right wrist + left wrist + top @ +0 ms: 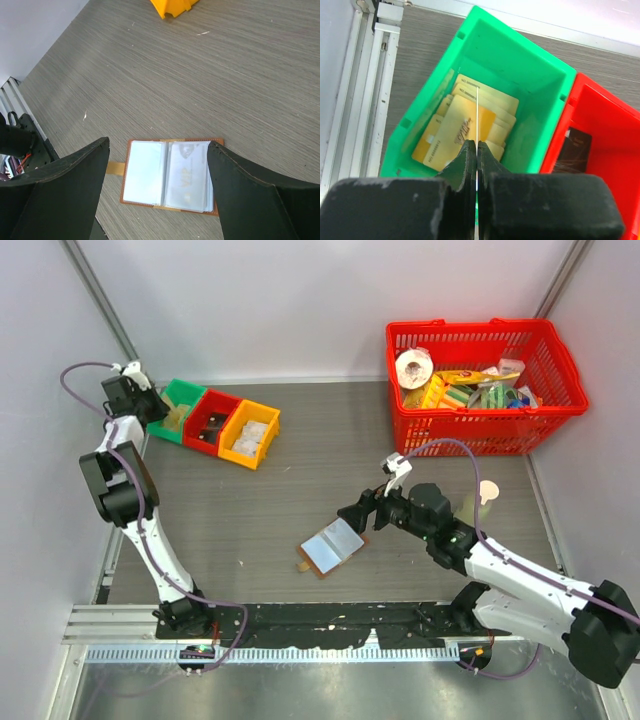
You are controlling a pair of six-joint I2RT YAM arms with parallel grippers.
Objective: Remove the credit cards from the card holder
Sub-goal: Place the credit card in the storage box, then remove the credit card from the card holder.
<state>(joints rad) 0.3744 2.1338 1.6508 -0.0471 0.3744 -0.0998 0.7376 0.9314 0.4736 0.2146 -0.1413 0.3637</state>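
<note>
Card holder (332, 547) lies opened flat on the table (250, 510), in front of the 2 arm bases and just left of the right gripper (357, 514). In the top view its long axis runs from lower left to upper right, and a small tab (300, 565) sticks out at the lower-left end, the end away from that gripper. Its upper-right end sits right by the fingertips.

From the right wrist, the right gripper (159, 145) has its jaws spread wide with nothing between them. The holder (150, 172) shows in the gap, its long axis running across from one finger to the other. The fingers do not touch it. Pale inner panels face up, and a credit card (187, 175) shows through the clear sleeves of the half nearer the right finger.

Well apart at the far left, the left gripper (477, 147) is closed on a thin pale card (477, 120) seen edge-on. It hangs over the green bin (540, 90), which holds yellowish cards (465, 125). Beside it stands the red bin (600, 130).
</note>
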